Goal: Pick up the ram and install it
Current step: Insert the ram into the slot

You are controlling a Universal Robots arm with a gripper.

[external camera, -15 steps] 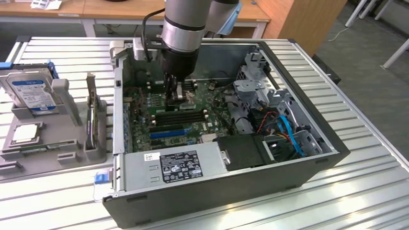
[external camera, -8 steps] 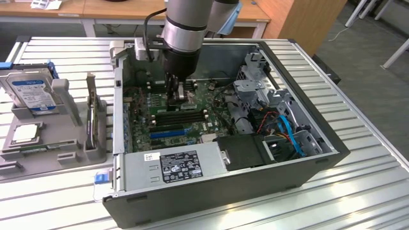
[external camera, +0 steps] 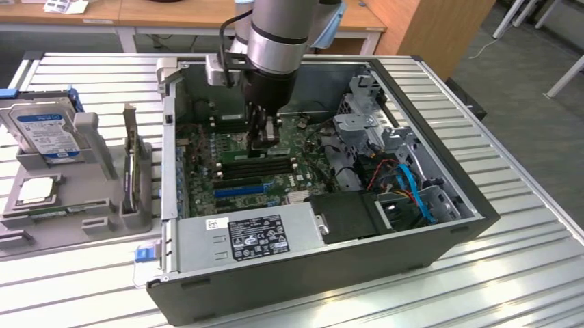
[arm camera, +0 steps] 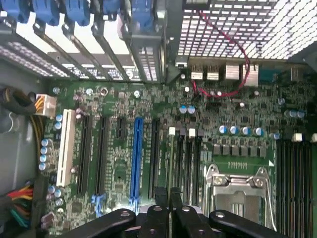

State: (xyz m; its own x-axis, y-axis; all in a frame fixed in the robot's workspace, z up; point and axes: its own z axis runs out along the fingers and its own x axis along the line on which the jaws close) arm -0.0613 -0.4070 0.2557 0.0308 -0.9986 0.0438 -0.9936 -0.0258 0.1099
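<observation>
My gripper [external camera: 264, 135] reaches down inside the open computer case [external camera: 301, 280], low over the green motherboard [external camera: 205, 154]. In the wrist view its black fingers [arm camera: 159, 208] are shut on the ram [arm camera: 171, 158], a thin green stick seen edge-on. The ram hangs upright just above the black memory slots [arm camera: 188, 163], lined up along them. In the exterior view those slots [external camera: 260, 166] lie just in front of the gripper, towards the power supply. I cannot tell whether the ram's lower edge touches a slot.
A grey tray [external camera: 100, 225] at the exterior view's left holds a silver hard drive [external camera: 41, 130] with a blue label and an upright expansion card [external camera: 130, 160]. Inside the case are a power supply [external camera: 246, 236], a drive cage [external camera: 365, 130] and blue cables [external camera: 415, 195].
</observation>
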